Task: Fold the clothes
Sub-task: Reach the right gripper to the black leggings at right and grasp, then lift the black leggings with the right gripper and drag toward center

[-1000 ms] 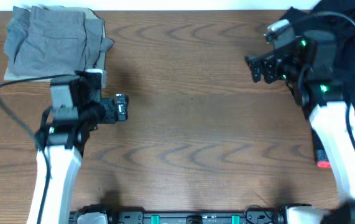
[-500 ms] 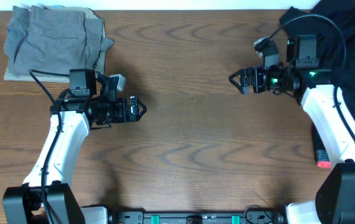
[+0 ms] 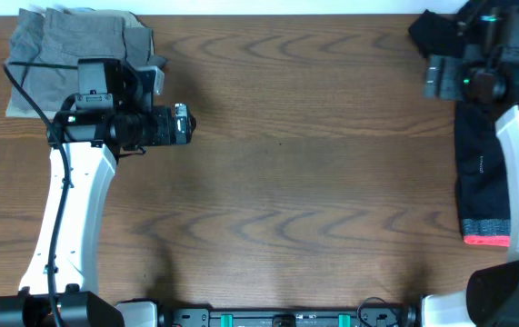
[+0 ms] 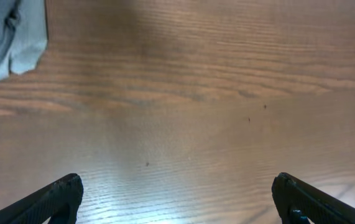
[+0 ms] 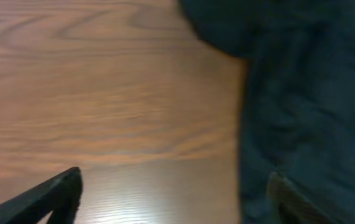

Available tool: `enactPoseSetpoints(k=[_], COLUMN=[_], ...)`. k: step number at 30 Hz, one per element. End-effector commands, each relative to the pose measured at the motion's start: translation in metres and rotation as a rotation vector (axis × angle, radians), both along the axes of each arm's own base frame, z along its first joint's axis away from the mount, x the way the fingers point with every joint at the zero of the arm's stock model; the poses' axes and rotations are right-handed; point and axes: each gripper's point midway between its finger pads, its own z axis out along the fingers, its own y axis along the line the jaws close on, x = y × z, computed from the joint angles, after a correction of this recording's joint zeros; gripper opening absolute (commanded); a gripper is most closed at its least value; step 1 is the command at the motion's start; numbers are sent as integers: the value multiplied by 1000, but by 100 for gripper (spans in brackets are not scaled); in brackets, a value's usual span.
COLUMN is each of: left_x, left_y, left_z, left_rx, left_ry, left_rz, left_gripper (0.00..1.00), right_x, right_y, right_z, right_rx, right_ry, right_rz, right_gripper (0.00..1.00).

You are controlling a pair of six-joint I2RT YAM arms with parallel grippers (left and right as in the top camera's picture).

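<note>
Black garment (image 3: 480,163) lies as long strip down R side of table (image 3: 314,182), top end bunched by R gripper (image 5: 174,196); it & L gripper (image 4: 177,193) both wide open, empty; prob. light, limp, will sag, so pinch corners at grey/coral band (image 3: 486,229).

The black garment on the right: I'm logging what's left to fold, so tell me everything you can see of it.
The black garment is soft matte fabric, lying unfolded on the table along its right edge. Its far end is bunched at the table's back corner. From there it runs toward the robot, ending in a heather-grey band and coral-red edge. A tiny white logo shows midway. The right claw hangs open over its rumpled side.
</note>
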Motion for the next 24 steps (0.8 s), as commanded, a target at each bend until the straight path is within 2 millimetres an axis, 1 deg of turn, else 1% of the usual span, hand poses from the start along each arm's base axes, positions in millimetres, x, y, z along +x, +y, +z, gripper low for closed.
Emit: enactPoseSetpoints(k=[1,3,5,8,10,12,16,20,22,24], left_x=[2,2,3,4,4,3,2,3,4,5], left_y=[-3,-11,-19,-33,-39,-45,-57,-65,-68,-72], left_z=[-1,-2,-4,-6,-9,-13,-22,-34,-40,-44], left_rx=[28,28,29,40,61,81,89,85,87,88], left_ry=[2,5,4,-4,-4,2,26,58,68,74], left_rz=[-1,-20,-45,-80,-95,-110,-140,-148,-158,-168], left_gripper=[98,98,98,98,98,98,98,98,98,98], right_x=[-3,-2,-2,-3,-5,-7,-11,-13,-14,-12], right_y=[-44,-53,-60,-64,-67,-72,-87,-100,-106,-109], right_z=[-30,-50,-75,-104,-121,-134,-152,-162,-167,-176], right_rx=[-53,-44,-35,-21,-11,-14,-52,-45,-36,-7], right_ry=[95,146,208,287,331,362,407,418,421,425], right_rz=[-128,-149,-167,-178,-197,-218,-295,-321,-324,-292], right_gripper=[86,83,78,72,71,70,70,71,71,68])
